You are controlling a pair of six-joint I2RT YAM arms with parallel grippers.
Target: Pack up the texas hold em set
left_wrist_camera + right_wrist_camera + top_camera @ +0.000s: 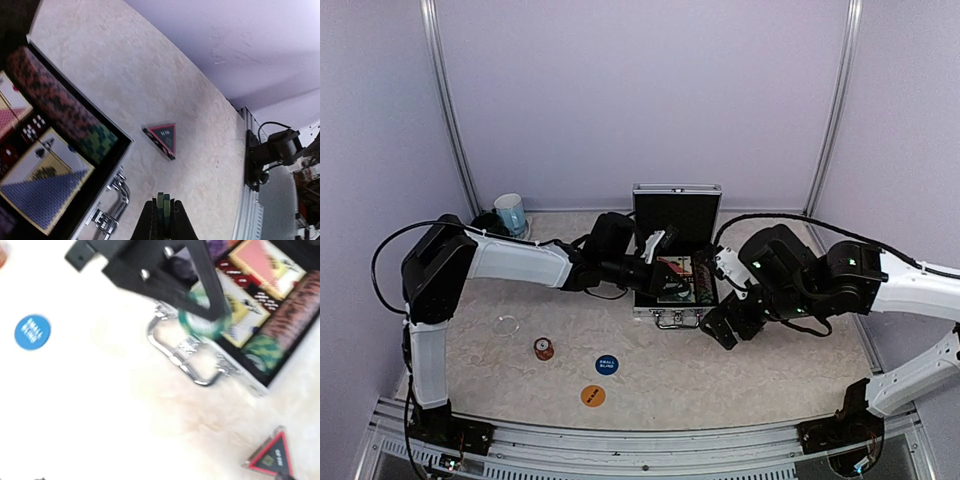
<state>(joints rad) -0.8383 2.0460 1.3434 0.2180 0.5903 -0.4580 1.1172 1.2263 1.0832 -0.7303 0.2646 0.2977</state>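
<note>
One open case (675, 272) sits mid-table. In front of it lie two buttons, the blue button (607, 365) and the orange button (593, 396), plus one loose chip stack (543, 348). Only the wrist views show the one triangular marker (164, 139) near the case's handle. The left gripper (163, 212) has its jaws pinching green chips (163, 197). The right gripper (722, 332) has its jaws wide.

Case (677, 215): silver metal, glossy chrome handle (676, 321). Table (750, 370): matt, mottled beige. Blue button (607, 365), green chips (163, 210): smooth.

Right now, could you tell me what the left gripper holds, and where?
Green poker chips, pinched across their flat faces between the left gripper's fingertips.
</note>
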